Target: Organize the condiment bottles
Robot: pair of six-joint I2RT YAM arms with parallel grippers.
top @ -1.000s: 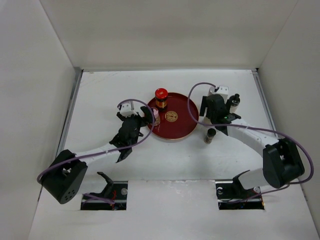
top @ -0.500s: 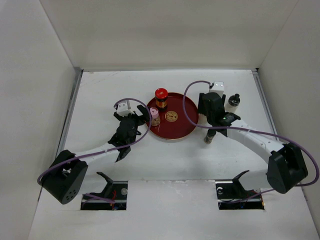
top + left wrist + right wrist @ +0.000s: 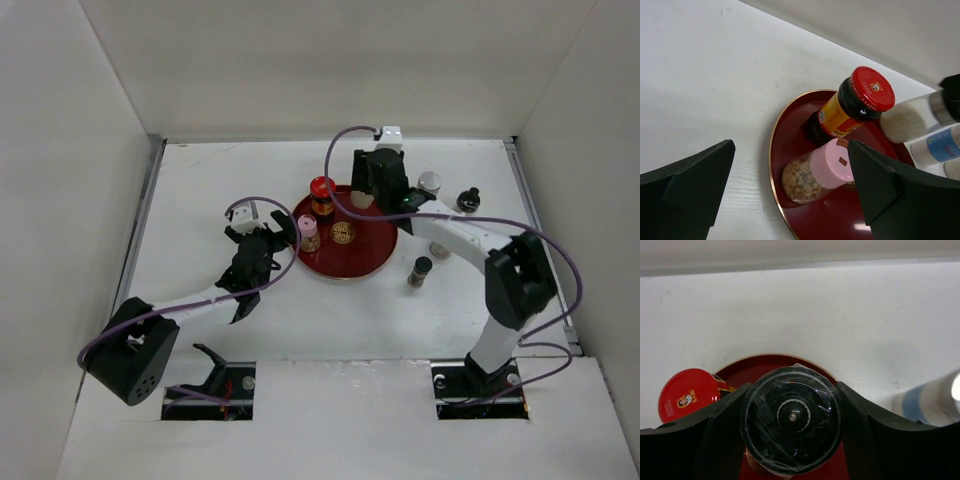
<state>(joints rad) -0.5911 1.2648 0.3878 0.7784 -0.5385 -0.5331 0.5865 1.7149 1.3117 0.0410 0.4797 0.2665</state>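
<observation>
The round dark-red tray holds a red-capped jar at its back and a pink-capped jar at its left edge. My left gripper is open just left of the pink-capped jar, not touching it. My right gripper is shut on a dark-topped jar with white contents over the tray's back edge, beside the red-capped jar. A silver-capped shaker, a black-capped bottle and a grey-capped jar stand on the table right of the tray.
White walls close the table at the back and on both sides. The right arm's purple cable loops over the tray's back. The held jar and the blue-labelled shaker show behind the tray in the left wrist view.
My right arm swung left from the table right of the tray to the tray's back edge, carrying the jar. My left gripper stayed open and drew back slightly.
</observation>
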